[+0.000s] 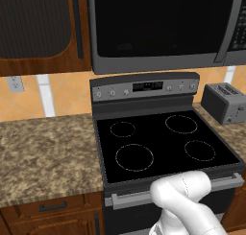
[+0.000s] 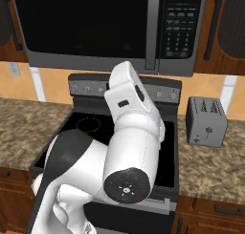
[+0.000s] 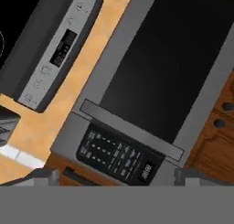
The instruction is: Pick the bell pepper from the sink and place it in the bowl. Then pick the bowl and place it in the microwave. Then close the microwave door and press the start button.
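Hand view: microwave keypad, claw apart | left base: toaster

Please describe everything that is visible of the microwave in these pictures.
The microwave is a large over-range unit in dark grey, mounted above the stove between brown wood cabinets. Its microwave door, a wide dark glass panel in a grey frame, is shut, with a long grey handle at its right side. Right of the handle sits a black keypad with a small display above. Nothing touches its front.
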Controlling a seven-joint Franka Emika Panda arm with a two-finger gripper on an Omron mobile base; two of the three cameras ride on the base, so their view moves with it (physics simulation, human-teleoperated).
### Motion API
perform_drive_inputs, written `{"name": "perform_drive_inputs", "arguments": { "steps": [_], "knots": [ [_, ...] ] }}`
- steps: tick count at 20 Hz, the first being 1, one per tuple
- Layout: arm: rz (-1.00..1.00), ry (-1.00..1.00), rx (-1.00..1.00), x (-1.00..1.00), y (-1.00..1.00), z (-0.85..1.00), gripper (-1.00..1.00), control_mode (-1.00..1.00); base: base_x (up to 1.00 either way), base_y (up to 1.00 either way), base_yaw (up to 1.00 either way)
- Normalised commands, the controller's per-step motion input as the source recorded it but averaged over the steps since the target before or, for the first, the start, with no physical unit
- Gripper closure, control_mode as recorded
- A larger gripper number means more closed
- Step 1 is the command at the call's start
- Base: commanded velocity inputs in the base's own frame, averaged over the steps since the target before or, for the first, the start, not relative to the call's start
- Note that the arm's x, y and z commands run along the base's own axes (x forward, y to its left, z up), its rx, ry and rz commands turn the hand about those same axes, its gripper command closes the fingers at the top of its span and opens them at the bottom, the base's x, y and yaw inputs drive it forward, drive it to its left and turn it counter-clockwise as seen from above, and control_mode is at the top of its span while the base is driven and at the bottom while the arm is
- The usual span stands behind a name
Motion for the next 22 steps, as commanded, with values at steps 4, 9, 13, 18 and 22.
{"name": "perform_drive_inputs", "arguments": {
  "steps": [4,9,13,18,22],
  "knots": [
    [0.01,-0.15,0.89,0.50,0.06,0.00,-1.00,-1.00,0.00,0.00,0.00],
    [0.04,-0.01,0.82,0.45,0.00,0.17,-1.00,-1.00,0.00,0.00,0.00],
    [0.05,0.02,0.69,0.18,0.04,0.25,-1.00,-1.00,0.00,0.00,0.00],
    [0.09,0.04,0.58,0.04,0.13,0.02,-1.00,-1.00,0.00,0.00,0.00],
    [0.09,0.02,0.49,0.14,0.30,0.00,-1.00,-1.00,0.00,0.00,0.00]
  ]
}}
